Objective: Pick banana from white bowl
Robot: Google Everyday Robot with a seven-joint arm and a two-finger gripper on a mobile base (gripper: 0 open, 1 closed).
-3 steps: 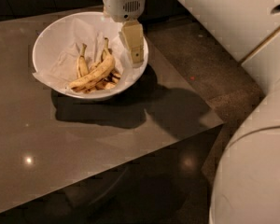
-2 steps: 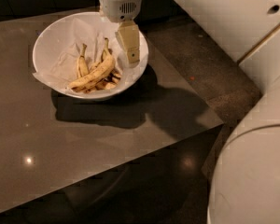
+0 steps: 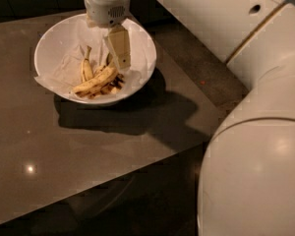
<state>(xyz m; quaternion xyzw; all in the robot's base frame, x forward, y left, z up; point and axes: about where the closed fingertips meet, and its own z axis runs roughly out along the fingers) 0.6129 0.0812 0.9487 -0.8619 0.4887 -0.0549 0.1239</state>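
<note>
The white bowl (image 3: 51, 38) stands on the far left part of the table, lined with crumpled white paper. The banana (image 3: 96, 81), long, plump and yellow, lies across the bowl's near half. Smaller, darker bananas (image 3: 87, 68) lie beside and under it. My gripper (image 3: 118, 58) hangs down into the bowl from above, over its right half, with its tip just above the right end of the banana. It holds nothing that I can see.
The brown glossy table (image 3: 88, 151) ends in an edge that runs diagonally at the right and front. My arm's large white body (image 3: 255, 132) fills the right side of the view. The floor beyond the edge is dark.
My gripper has moved a little to the left and lower into the bowl, closer to the banana. The bananas and bowl have not moved.
</note>
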